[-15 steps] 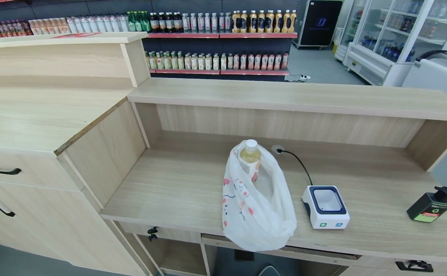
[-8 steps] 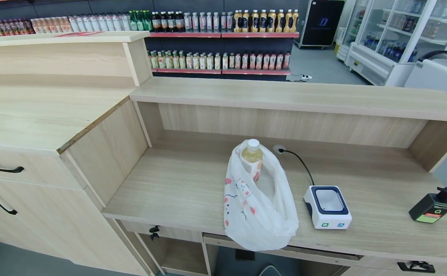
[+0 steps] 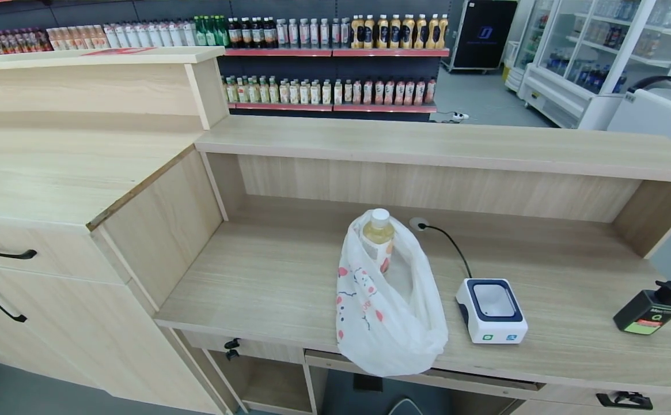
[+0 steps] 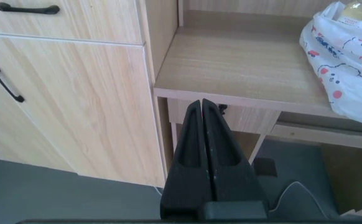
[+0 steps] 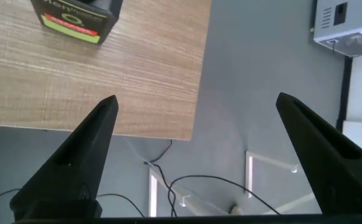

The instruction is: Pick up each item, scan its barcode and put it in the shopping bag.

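Overall, the head view takes in the counter (image 3: 266, 282) and the goods on it; the wrist views add the two grippers, both low by the counter's edges.

Leftmost, the left wrist view has the cabinet (image 4: 75, 99) with black handles. The left gripper (image 4: 204, 134) hangs below the counter's front edge, beside the cabinet. Its jaws are pressed together along their whole length, holding nothing and touching nothing.

Next, the shopping bag (image 3: 390, 311) lies on the counter. Its long axis runs from far to near, its mouth is open upward, and its near end slightly overhangs the front edge. The tea bottle (image 3: 376, 239) stands upright in the bag's far end, long axis vertical, white cap up.

Just right of the bag, apart from it, sits the scanner (image 3: 491, 311), window facing up, cable running to the back.

Well to the right, the black pump bottle (image 3: 649, 308) stands near the counter's right end.

The right gripper (image 5: 196, 99) hangs beyond that end, over the floor. Its jaws are spread wide and empty, with the pump bottle ahead, untouched.
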